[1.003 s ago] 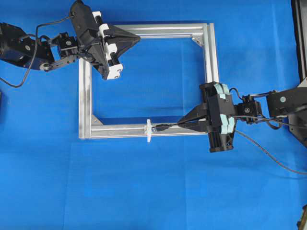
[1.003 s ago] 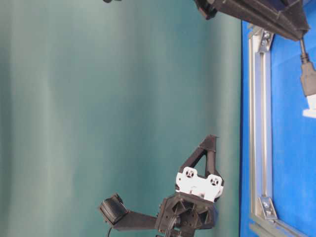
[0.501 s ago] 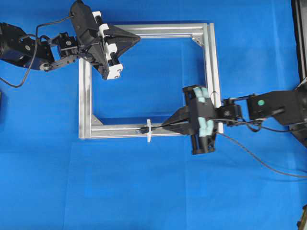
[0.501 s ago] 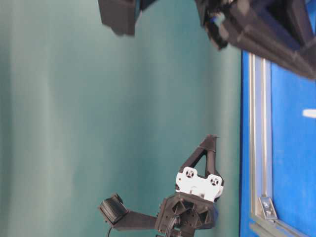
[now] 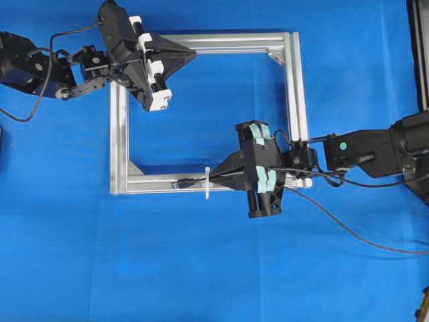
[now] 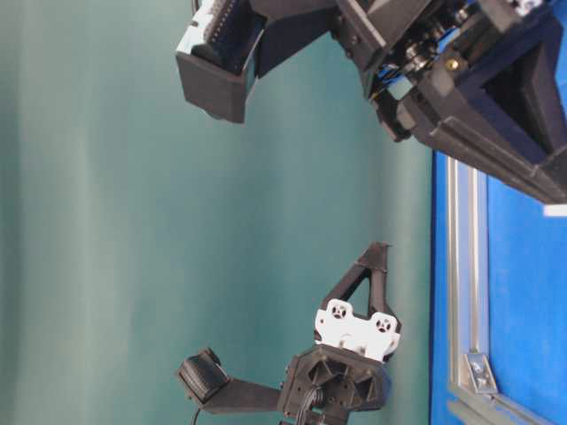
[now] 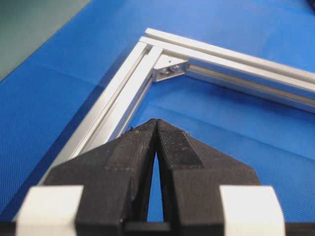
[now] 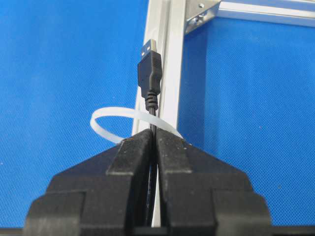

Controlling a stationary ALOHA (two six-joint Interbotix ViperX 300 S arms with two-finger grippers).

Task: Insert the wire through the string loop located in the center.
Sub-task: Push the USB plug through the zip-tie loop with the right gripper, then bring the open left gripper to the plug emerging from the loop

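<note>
The string loop is a small white band standing on the bottom rail of the silver frame. My right gripper is shut on the wire just behind its plug, with its tips against the loop. The plug lies to the left of the loop, over the rail. In the right wrist view the plug sticks out past the loop, and the right gripper pinches the thin cable. My left gripper is shut and empty above the frame's top left corner, as the left wrist view also shows.
The blue mat covers the table. The wire trails off to the right edge behind the right arm. A black object stands at the far right edge. The frame's corner bracket lies ahead of the left gripper.
My right gripper has moved left along the bottom rail with the wire, and the plug has gone from the loop's right side to its left. The left arm has not moved.
</note>
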